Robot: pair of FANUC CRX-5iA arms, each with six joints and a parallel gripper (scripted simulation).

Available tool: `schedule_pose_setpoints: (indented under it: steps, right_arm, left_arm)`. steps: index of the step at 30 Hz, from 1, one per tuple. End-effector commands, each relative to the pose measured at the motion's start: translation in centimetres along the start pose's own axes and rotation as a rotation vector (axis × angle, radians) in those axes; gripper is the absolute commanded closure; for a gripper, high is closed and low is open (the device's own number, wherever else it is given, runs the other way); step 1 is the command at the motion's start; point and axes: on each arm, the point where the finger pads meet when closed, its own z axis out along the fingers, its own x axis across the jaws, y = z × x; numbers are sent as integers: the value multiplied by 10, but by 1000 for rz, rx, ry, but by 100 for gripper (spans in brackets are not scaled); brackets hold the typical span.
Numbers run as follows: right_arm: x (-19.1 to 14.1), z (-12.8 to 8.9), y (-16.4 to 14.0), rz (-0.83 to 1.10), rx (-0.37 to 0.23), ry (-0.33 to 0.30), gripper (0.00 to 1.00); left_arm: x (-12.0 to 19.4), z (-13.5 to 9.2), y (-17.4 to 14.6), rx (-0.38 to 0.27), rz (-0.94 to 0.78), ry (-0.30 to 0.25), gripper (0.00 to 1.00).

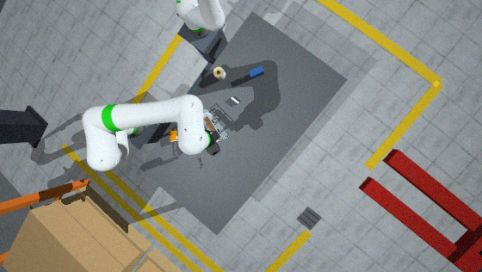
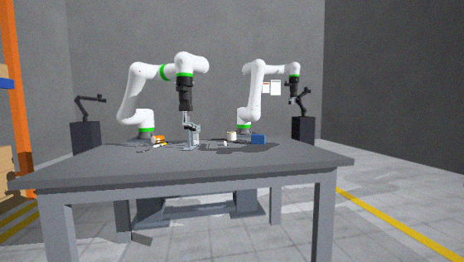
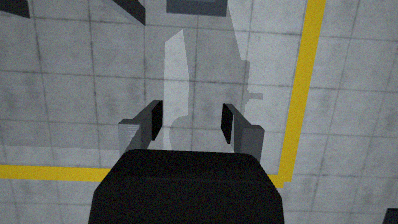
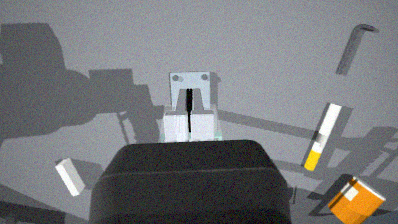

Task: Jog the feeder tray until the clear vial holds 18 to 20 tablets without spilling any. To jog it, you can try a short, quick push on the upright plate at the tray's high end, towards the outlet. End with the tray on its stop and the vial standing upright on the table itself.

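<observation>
The metal feeder stand (image 1: 222, 134) (image 2: 190, 141) (image 4: 190, 80) stands on the table, with a brown patch, apparently tablets in the feeder tray, showing on it in the top view. My right gripper (image 2: 185, 123) (image 4: 190, 102) is shut with nothing seen between its fingers, pointing down at the top of the stand. Whether it touches the upright plate cannot be told. The clear vial cannot be made out for certain, and its tablets cannot be counted. Whether the tray is on its stop is hidden. My left gripper (image 2: 292, 100) (image 3: 192, 114) is open and empty, high up and away from the feeder.
An orange bottle (image 1: 173, 136) (image 2: 158, 139) (image 4: 356, 200) lies near a white and yellow marker (image 4: 322, 137) and a grey hex key (image 4: 350, 50). A white block (image 1: 234, 100) (image 4: 70, 177), a beige roll (image 1: 219, 72) (image 2: 231, 136) and a blue box (image 1: 256, 71) (image 2: 258, 139) are on the feeder's other side.
</observation>
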Motion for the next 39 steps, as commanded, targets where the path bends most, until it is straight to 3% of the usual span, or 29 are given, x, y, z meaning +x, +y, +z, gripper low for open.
schedule_pose_setpoints:
  steps: [1,8,12,21,39]
  right_arm:
    - [0,-1,1,0,1,-1,100]
    - [0,-1,0,0,1,-1,100]
    - [0,-7,-22,0,1,-1,100]
    - [0,-7,-23,0,1,-1,100]
    - [0,-1,1,0,1,-1,100]
  left_arm:
    - [0,-1,0,-3,0,0,0]
    - [0,-1,0,-3,0,0,0]
    - [0,-1,0,-3,0,0,0]
    - [0,-1,0,-3,0,0,0]
    - [0,-1,0,-3,0,0,0]
